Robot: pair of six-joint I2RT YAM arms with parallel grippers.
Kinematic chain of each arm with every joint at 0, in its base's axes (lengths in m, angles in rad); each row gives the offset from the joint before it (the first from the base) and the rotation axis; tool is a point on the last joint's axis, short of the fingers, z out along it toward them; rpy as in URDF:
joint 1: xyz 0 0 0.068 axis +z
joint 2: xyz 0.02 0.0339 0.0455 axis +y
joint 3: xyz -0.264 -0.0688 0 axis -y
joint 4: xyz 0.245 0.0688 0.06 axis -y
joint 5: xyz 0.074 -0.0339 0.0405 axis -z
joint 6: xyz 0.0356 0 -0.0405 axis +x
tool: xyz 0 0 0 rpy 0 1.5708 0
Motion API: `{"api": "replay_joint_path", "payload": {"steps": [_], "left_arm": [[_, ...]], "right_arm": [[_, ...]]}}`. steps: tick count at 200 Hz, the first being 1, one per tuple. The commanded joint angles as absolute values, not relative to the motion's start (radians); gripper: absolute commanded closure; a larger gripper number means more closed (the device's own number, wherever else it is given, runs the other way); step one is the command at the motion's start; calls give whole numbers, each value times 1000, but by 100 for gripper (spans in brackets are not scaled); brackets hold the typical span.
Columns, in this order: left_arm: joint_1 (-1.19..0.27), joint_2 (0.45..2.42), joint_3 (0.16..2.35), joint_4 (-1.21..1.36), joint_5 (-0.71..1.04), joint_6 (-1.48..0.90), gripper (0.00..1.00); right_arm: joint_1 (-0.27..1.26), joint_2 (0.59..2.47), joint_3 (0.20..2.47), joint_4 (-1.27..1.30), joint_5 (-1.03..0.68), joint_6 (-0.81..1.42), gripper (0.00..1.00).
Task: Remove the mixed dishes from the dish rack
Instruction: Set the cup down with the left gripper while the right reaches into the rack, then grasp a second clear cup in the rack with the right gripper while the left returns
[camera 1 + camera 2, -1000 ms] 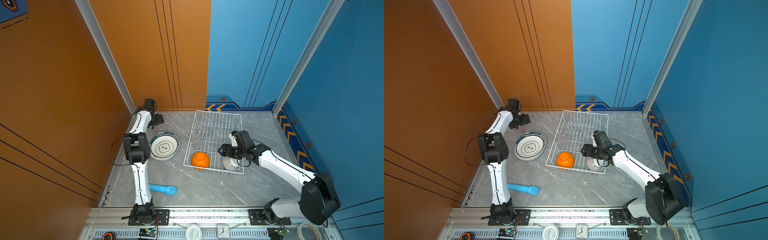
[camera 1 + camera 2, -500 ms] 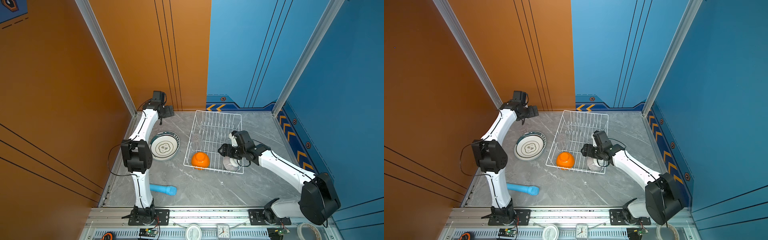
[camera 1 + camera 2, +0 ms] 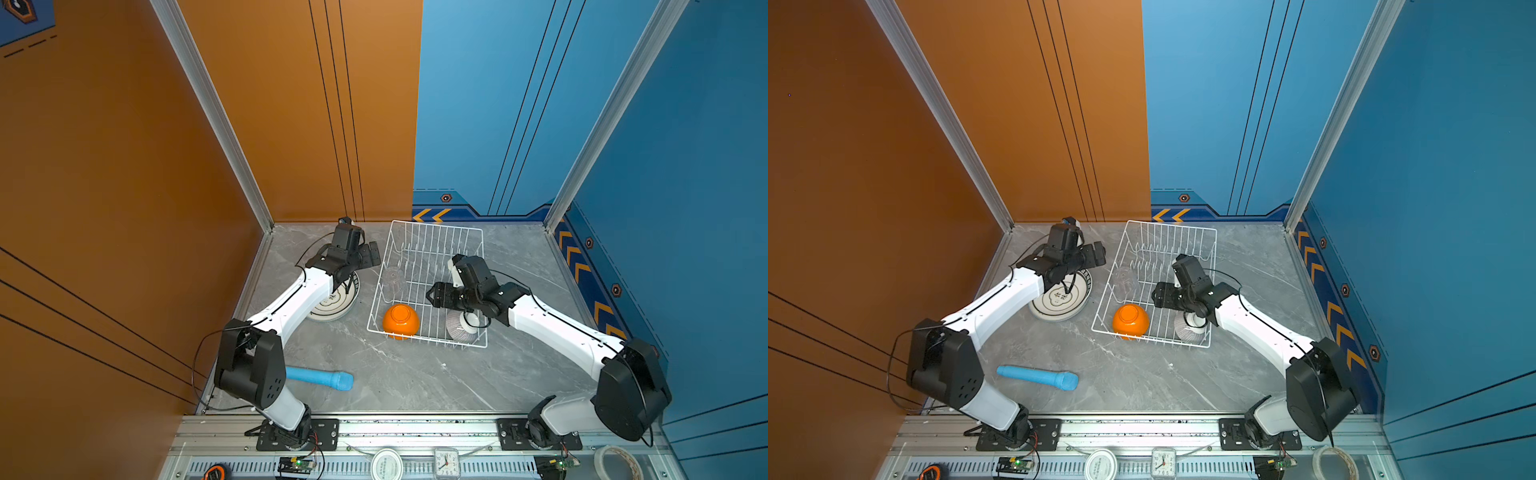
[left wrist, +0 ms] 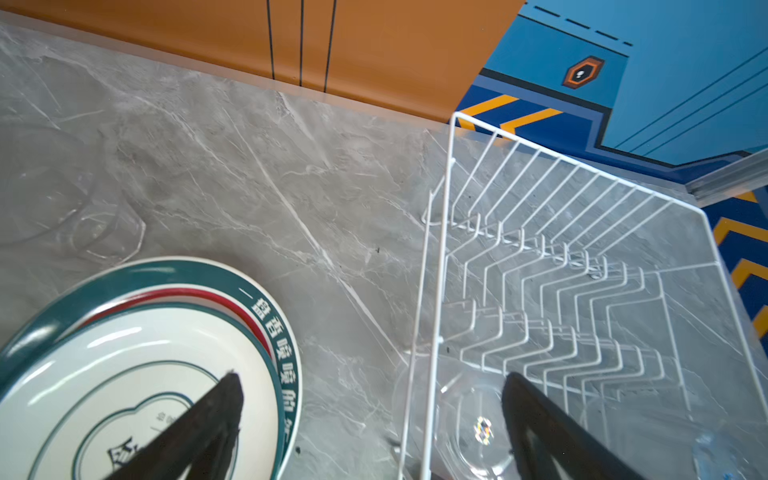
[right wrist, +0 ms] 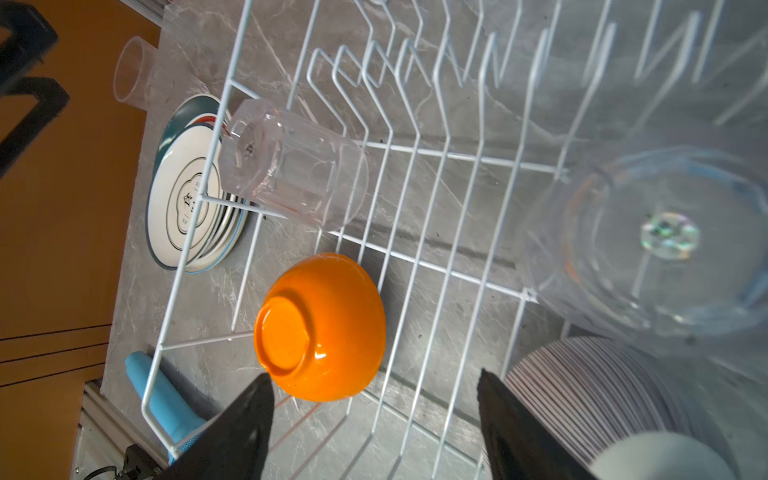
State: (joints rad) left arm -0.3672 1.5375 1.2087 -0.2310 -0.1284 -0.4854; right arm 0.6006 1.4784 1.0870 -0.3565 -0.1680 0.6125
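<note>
- Right gripper [image 5: 374,378] gapes, holding nothing; the upturned orange bowl [image 5: 320,328] lies in the dish rack [image 3: 432,245] just beyond its fingertips.
- It looks glossy, slippery and breakable: I'd pinch the foot ring.
- Left gripper [image 4: 370,382] is spread wide and empty, with a clear tumbler [image 4: 478,428] just below.

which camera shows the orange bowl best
The right wrist view: the orange bowl fills the middle, foot up, inside the dish rack. Both top views show it small, at the rack's near corner; the left wrist view misses it.
</note>
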Motion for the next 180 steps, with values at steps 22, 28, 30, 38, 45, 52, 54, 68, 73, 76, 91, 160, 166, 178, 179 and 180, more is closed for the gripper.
{"api": "replay_joint_path", "payload": {"steps": [22, 28, 30, 38, 45, 52, 54, 68, 73, 76, 91, 160, 166, 178, 179, 180], "left_arm": [[-397, 1375, 1038, -114, -190, -532, 2], [-398, 1344, 1000, -114, -191, -532, 2], [-399, 1335, 992, -114, -191, -533, 2], [-400, 1305, 965, -114, -188, -536, 2], [-403, 1272, 942, -114, -185, -535, 2], [-405, 1240, 919, -114, -180, -535, 2], [-405, 1232, 915, -114, -179, -535, 2], [-410, 1171, 868, -117, -176, -542, 2], [-411, 1152, 852, -117, -174, -545, 2], [-411, 1142, 843, -117, -173, -547, 2], [-412, 1092, 799, -118, -170, -557, 2], [-414, 994, 722, -124, -158, -566, 2], [-414, 991, 721, -124, -158, -563, 2], [-413, 991, 723, -126, -155, -560, 2], [-413, 991, 724, -127, -153, -559, 2], [-412, 992, 725, -125, -153, -559, 2]], "right_arm": [[654, 1698, 1291, -351, -82, 509, 23], [660, 1732, 1316, -353, -81, 502, 22], [662, 1743, 1325, -352, -80, 500, 23], [665, 1785, 1362, -352, -75, 497, 22], [668, 1818, 1390, -353, -76, 496, 23], [673, 1846, 1419, -352, -80, 494, 23], [673, 1855, 1426, -352, -79, 492, 23], [685, 1901, 1472, -355, -62, 483, 22], [688, 1915, 1489, -356, -59, 479, 22], [690, 1923, 1497, -356, -57, 477, 22], [695, 1964, 1540, -367, -41, 469, 22], [724, 2105, 1683, -457, 54, 436, 22], [724, 2109, 1689, -459, 63, 436, 22], [724, 2120, 1704, -462, 78, 436, 22], [725, 2120, 1705, -462, 80, 436, 21], [724, 2121, 1705, -462, 81, 435, 21]]}}
